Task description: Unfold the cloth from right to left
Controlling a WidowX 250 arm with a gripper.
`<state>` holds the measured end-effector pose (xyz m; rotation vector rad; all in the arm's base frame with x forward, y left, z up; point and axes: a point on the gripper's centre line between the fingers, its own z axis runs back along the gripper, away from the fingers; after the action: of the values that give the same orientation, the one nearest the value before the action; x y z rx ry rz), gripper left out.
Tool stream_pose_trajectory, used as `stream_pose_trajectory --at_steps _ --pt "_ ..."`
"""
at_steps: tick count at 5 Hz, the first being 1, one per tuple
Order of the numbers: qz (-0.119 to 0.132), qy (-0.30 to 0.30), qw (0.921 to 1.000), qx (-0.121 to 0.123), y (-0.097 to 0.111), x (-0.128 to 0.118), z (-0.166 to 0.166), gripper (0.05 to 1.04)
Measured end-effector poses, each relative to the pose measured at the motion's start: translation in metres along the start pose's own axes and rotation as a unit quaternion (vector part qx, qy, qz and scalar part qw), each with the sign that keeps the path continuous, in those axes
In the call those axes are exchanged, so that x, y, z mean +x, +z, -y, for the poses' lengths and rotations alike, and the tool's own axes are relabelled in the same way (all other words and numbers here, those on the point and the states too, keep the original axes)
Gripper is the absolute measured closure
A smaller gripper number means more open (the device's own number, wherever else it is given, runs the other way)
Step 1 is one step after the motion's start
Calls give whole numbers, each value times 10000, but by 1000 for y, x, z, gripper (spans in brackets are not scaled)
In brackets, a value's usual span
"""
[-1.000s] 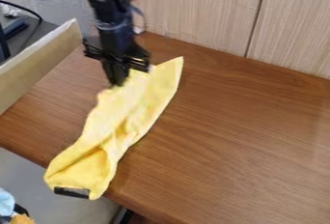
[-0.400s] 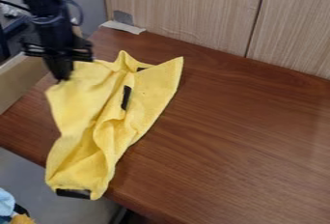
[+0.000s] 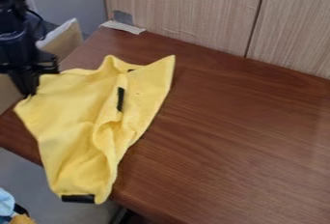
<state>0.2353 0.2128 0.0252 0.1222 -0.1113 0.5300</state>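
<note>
One camera, fairly near, looks down (aslant).

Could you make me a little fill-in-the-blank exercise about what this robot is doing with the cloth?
1. The cloth is coloured ____.
2. The robot's hand holds the cloth near the picture's ____ side.
3. The strip at the cloth's lowest end is coloured ____.
4. That lowest end reaches past the ____ of the table.

Missing words: yellow; left; black; edge.

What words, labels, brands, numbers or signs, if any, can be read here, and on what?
None can be read.
The yellow cloth, wooden tabletop and wood-grain panel show no legible text.
The black strip on the cloth shows no lettering I can make out.
</note>
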Motion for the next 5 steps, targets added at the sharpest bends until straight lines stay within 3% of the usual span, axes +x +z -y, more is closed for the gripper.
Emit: stream_pose_trajectory --at_steps 2,4,5 --pt "-68 134 9998 147 -17 3 -26 1029" --pt "-272 103 9992 263 -36 2 -30 1007" --pt "-303 135 9989 324 -35 2 -31 859"
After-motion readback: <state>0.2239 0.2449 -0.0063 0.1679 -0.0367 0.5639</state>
